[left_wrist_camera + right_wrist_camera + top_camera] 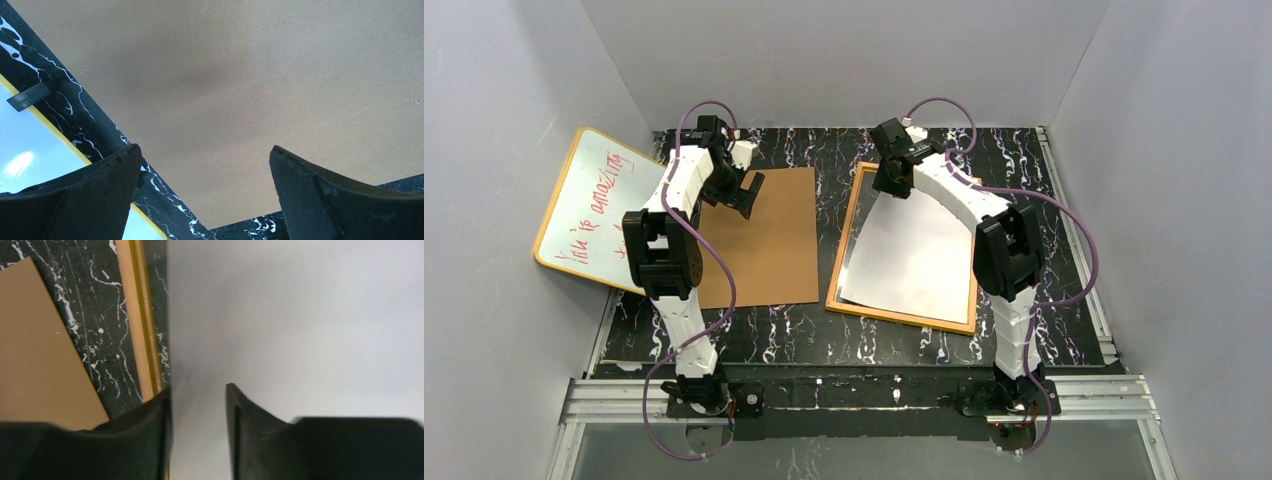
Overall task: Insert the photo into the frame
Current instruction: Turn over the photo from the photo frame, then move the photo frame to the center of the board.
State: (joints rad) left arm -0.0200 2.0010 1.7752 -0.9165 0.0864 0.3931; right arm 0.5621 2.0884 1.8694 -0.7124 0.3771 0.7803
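The left arm stretched from its base at 7 o'clock toward 11 o'clock. Its left gripper pointed down, jaws spread wide. The right arm arched from 5 o'clock toward 12 o'clock, elbow high. Its right gripper faced down, jaws narrowly parted.

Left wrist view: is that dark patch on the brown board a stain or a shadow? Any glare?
Left wrist view: soft-edged, likely a shadow on the backing board; a glare spot on the whiteboard. Right wrist view: no glare on the photo.
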